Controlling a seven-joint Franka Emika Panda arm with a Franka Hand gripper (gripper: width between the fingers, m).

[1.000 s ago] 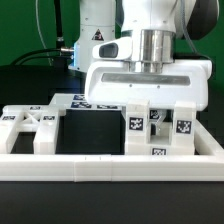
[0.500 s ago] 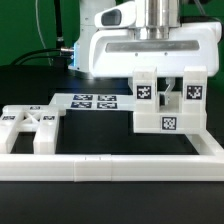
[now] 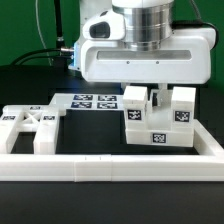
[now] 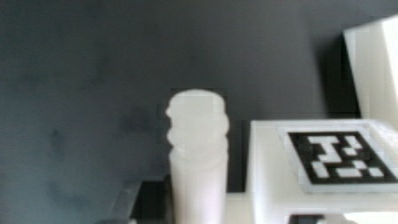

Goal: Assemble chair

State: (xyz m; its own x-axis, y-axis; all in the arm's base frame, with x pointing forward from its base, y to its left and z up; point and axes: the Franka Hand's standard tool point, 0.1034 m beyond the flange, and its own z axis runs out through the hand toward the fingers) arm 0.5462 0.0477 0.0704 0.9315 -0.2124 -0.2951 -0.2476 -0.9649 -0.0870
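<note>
In the exterior view my gripper (image 3: 157, 100) is shut on a white blocky chair part (image 3: 158, 125) with several black-and-white tags. It holds the part tilted, just above the table, behind the front rail. The white X-braced panel (image 3: 29, 123) lies at the exterior view's left, apart from the gripper. In the wrist view a white ridged peg (image 4: 198, 140) stands up beside a tagged white face of the held part (image 4: 333, 158). My fingertips are not clear in the wrist view.
The marker board (image 3: 94, 101) lies flat behind, between the panel and the held part. A long white border rail (image 3: 110, 167) runs along the front and up the exterior view's right side (image 3: 208, 140). The table is black.
The chair part was picked up off the table and raised. It has since turned about the vertical and come down a little, still in my grip.
</note>
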